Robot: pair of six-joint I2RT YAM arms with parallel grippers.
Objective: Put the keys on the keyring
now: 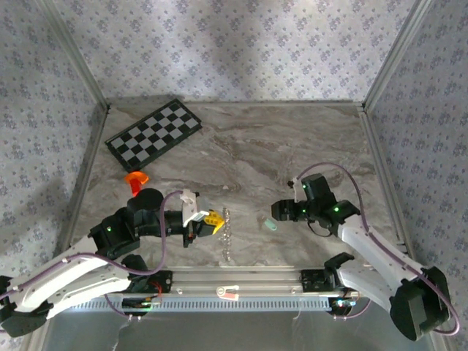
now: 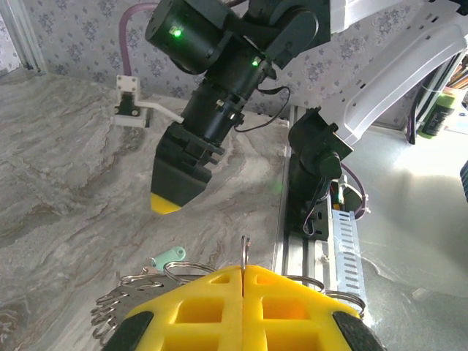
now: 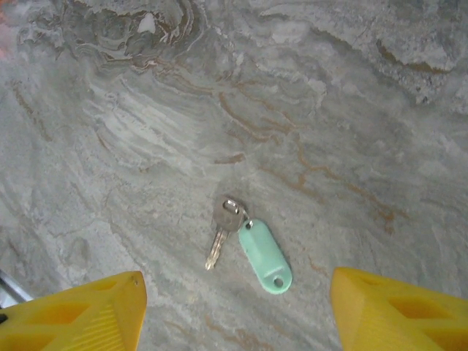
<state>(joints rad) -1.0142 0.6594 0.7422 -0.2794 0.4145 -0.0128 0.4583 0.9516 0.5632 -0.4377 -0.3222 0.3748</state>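
The keyring (image 2: 124, 298), a thin silvery metal ring fringed with many small silvery wire loops, is held up at the left of the working area, above the grey marbled counter (image 1: 241, 153). It is pinched in the yellow left fingers (image 2: 285, 307), which are clenched on it so that a sliver of the wire stands up out of the seam between them. In the overhead view the ring shows edge-on as a thin line running toward and away from the arm bases. Just to its right, apart from it, lies the key (image 3: 265, 256), a small silver metal key joined to a pale mint-green plastic tag, flat on the counter. Further right, just beside the key, are the yellow right fingers (image 3: 80, 314), spread wide and empty. From the right wrist the key lies ahead of these fingers and about midway across the gap between them. The tag's long axis slants from upper left to lower right, and the blade angles off down-left. The right arm is plainly the nearer one, so the pickup looks to be its job, and the tag offers the broader hold.
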